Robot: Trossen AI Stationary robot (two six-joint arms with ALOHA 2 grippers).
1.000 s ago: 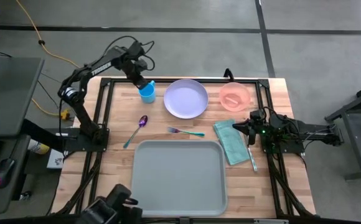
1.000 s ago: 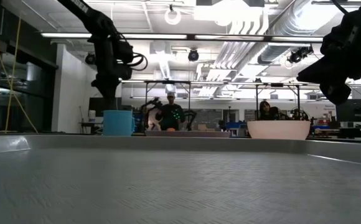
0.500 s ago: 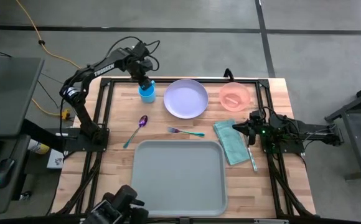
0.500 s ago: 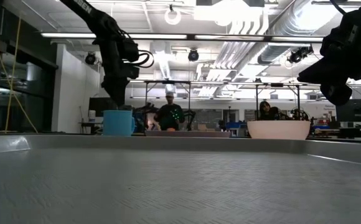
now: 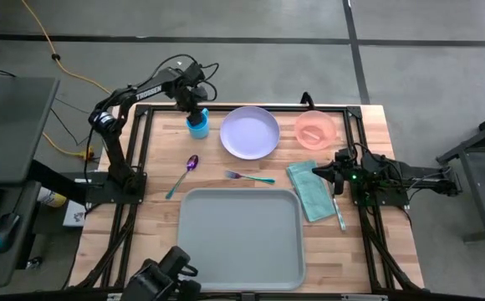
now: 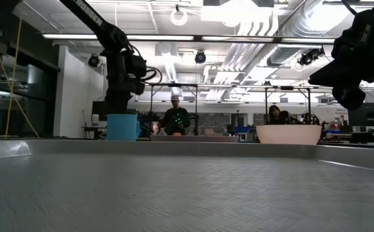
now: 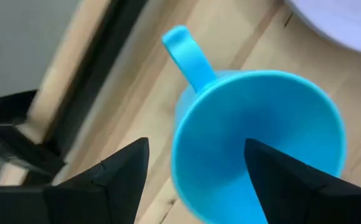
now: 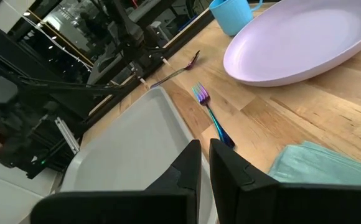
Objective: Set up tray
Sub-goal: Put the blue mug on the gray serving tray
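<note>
1. The tray (image 5: 240,237) lies at the table's (image 5: 159,213) near edge, well apart from both grippers.
2. The left gripper (image 5: 196,114), jaws spread, hangs over the blue cup (image 5: 197,125) at the far-left corner.
3. The right gripper (image 5: 317,170), jaws pressed together, hovers near the right edge.

In the left wrist view, the blue mug (image 7: 255,137) is blurred and its base runs out of the picture; its bottom is not visible. The lavender plate (image 7: 342,25) shows only as a sliver at a corner. In the low view, the tray (image 6: 174,187) fills the foreground and hides the bench surface, the cutlery and the cloth. The right tool (image 6: 345,96) is cut off by the edge there. The pink bowl's (image 5: 314,130) contents are too small to identify.
</note>
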